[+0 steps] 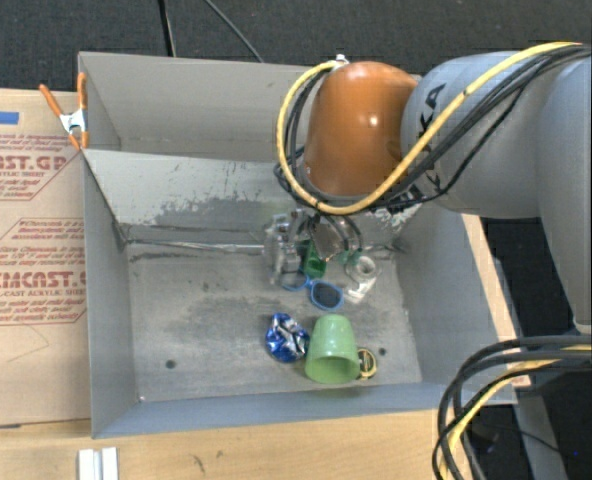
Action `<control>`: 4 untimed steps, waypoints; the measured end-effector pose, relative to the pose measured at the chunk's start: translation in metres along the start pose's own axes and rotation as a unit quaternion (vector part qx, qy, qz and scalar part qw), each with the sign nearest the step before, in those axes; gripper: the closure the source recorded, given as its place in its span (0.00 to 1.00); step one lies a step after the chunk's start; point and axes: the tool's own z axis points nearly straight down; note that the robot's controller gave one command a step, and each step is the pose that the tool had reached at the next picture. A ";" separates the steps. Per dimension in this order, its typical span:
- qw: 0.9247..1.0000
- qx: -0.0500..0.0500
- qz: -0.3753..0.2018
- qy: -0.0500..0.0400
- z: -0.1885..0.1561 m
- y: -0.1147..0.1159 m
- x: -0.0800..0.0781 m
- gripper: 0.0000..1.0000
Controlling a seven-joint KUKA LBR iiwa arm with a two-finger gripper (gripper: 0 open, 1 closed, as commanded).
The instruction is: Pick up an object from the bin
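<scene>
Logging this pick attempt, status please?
Gripper low in bin, near back wall, over small green piece. Blue ring, clear piece close beside. Green cup, blue wad nearer front, apart.

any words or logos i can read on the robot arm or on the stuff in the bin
"A": one black letter of the lettering on the grey arm; the other letters there cannot be read.
Green cup: no text to be seen.
Blue crumpled thing: any print on it is too small to read.
</scene>
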 end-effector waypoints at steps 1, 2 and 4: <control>0.996 -0.001 -0.094 0.008 0.025 -0.014 0.094 1.00; 0.996 -0.001 -0.094 0.005 0.024 -0.013 0.091 0.00; 0.982 -0.001 -0.187 0.004 0.105 -0.028 0.081 0.00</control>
